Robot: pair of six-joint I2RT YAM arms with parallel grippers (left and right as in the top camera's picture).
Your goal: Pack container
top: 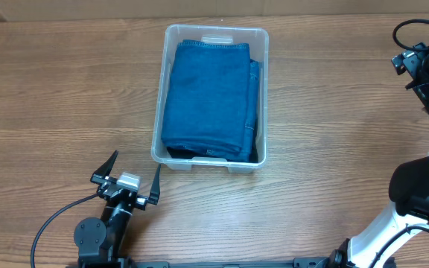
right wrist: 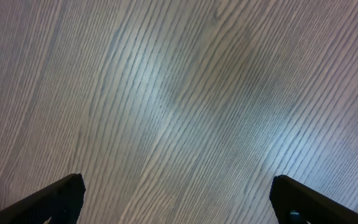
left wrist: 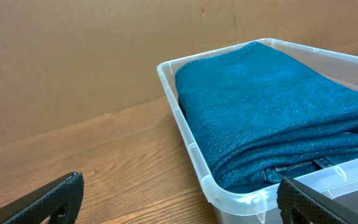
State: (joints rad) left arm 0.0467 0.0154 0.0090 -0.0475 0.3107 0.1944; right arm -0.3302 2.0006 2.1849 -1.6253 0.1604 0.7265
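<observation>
The clear plastic container (top: 158, 119) stands in the middle of the wooden table. A folded pair of blue jeans (top: 207, 93) lies inside and fills most of it. My left gripper (top: 135, 165) is raised at the container's near left corner, open, with nothing between its fingers. The left wrist view shows the container's rim (left wrist: 185, 134) and the jeans (left wrist: 272, 106) just ahead of the open left gripper (left wrist: 179, 186). My right gripper (right wrist: 178, 186) is open over bare table, far from the container, at the overhead view's right edge.
The right arm's white and black links (top: 419, 193) stand at the table's right side. A brown cardboard wall (left wrist: 92, 56) runs along the back of the table. A black cable (top: 51, 223) loops from the left arm's base.
</observation>
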